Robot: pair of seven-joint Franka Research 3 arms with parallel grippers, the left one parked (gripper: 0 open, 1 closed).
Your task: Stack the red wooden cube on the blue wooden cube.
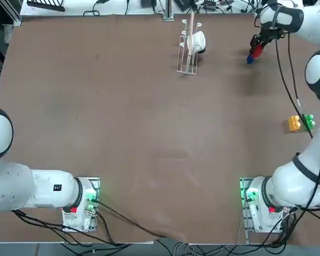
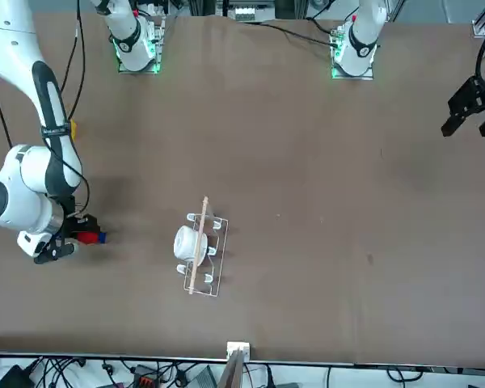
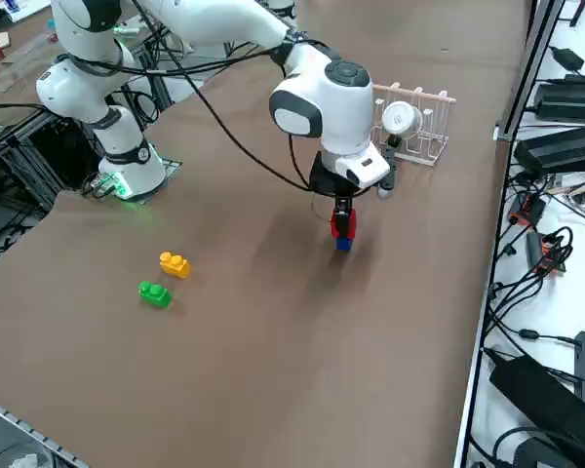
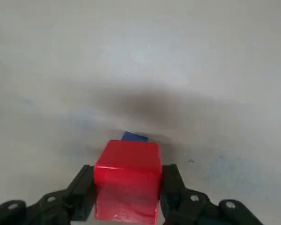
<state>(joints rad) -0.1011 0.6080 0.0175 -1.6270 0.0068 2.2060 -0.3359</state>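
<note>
Across most of the top view spreads the brown table (image 1: 138,122). Down the right edge of that view comes the big white right arm (image 1: 304,154). Near the top middle stands a white wire rack (image 1: 188,64) with a white cup (image 1: 197,41) in it. At the upper right, the right pincer (image 4: 127,187) is shut on the red cube (image 4: 127,183), one finger on each side. The blue cube (image 3: 344,244) is right under the red one in the right side view. Lower down, at the right edge of the top view, sit an orange block (image 1: 294,123) and a green block (image 1: 309,121), side by side.
</note>
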